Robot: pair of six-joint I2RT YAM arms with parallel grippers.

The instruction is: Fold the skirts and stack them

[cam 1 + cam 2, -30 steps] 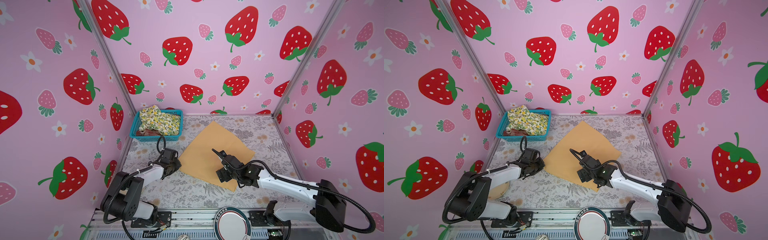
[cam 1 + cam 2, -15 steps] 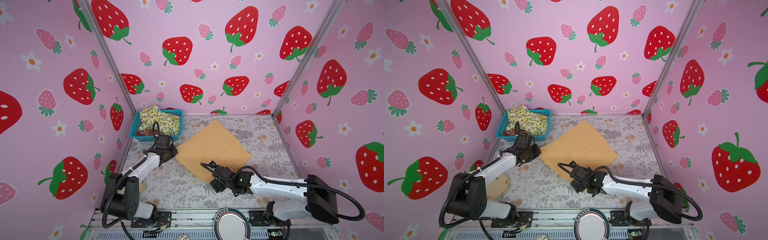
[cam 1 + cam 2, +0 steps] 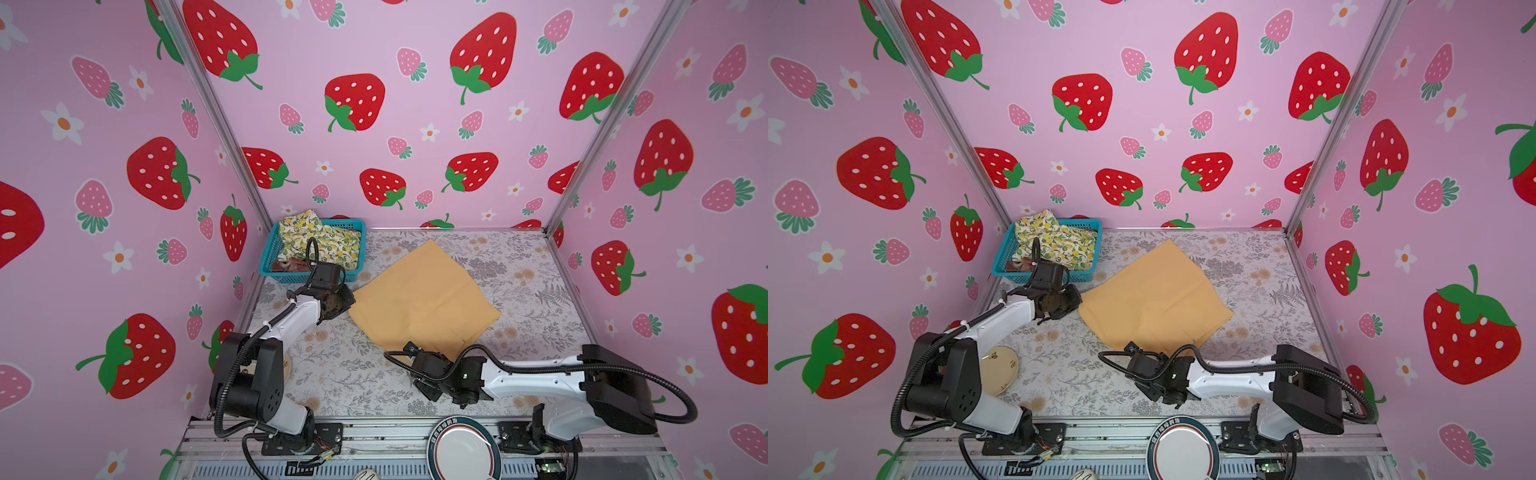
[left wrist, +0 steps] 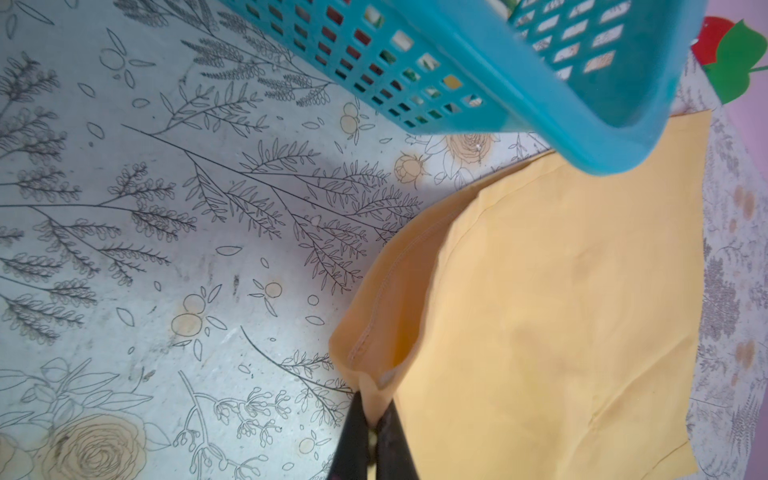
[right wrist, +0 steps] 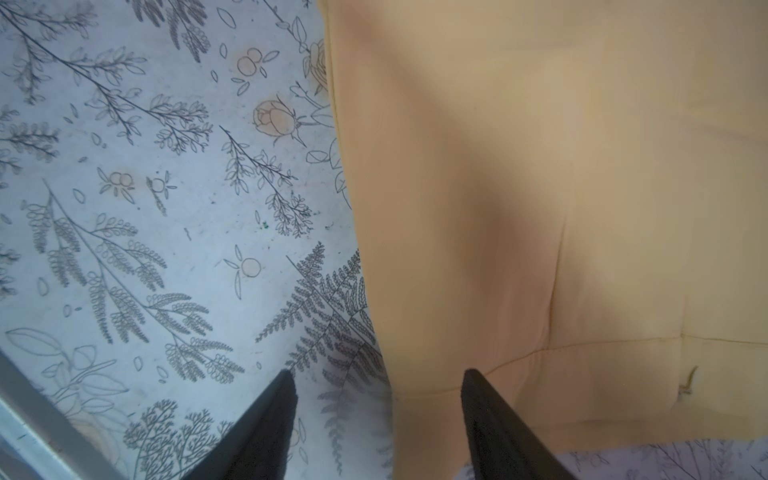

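Strawberry walls are enclosing a floral table (image 3: 332, 374). One mustard skirt (image 3: 424, 299) is lying flat beside one teal basket (image 3: 271, 251). My left gripper (image 4: 376, 428) is pinching its basket-side corner. My right gripper (image 5: 377, 374) is hanging spread astride the edge away from the basket. I am judging the fold is beginning, with the right closing next. Three skirts in all: one lemon skirt (image 3: 328, 243) and one plaid skirt (image 3: 293, 266) are waiting inside the basket.

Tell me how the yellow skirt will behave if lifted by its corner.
Probably floppy: the yellow skirt puckers into a soft fold where the left claw pinches it. Likely light: thin, creased cloth lying flat.
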